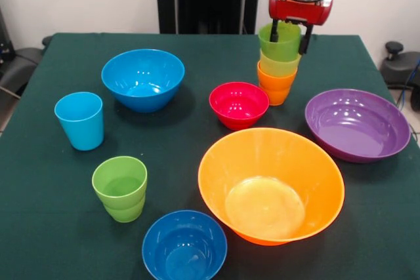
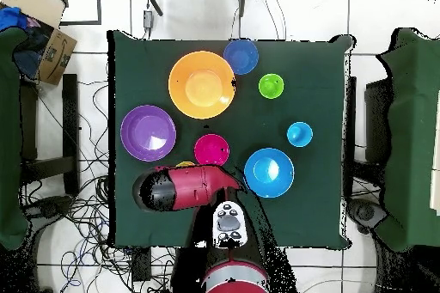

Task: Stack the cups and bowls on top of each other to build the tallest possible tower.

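**Tower of three cups stands under the hand**

Tower stands at the back of the bench, right of centre, in the front view, three cups high: an orange cup lowest, a yellow cup nested in it, and a green cup on top. The hand comes straight down over it. One dark finger reaches inside the green cup and the other runs down outside its rim, so the fingers straddle the cup wall; whether they press on it cannot be told. In the overhead view the red arm covers the tower almost entirely.

Just left of the tower sits the red bowl, apart from it. The purple bowl lies to the right, near the bench edge. The big orange bowl sits nearer the camera, between and in front of those two. A blue bowl is at the far left, and the light blue cup stands upright beside it, closer to the left edge. The stepped green cup stands alone at the near left. A second blue bowl rests at the near edge, just beside the orange bowl.
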Controlling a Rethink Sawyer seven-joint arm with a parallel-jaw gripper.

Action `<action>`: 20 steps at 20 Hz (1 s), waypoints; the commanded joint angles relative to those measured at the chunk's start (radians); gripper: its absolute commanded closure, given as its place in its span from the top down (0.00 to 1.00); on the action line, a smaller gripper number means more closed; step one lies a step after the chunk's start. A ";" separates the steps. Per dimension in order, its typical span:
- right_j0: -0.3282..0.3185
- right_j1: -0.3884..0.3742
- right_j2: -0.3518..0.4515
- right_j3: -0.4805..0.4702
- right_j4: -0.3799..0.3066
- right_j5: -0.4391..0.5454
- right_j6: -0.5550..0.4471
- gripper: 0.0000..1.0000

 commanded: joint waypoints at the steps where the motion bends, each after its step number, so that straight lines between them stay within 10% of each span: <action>1: -0.042 0.011 0.072 0.040 -0.029 -0.004 0.015 1.00; 20: -0.064 -0.117 0.141 0.077 0.036 0.130 0.018 1.00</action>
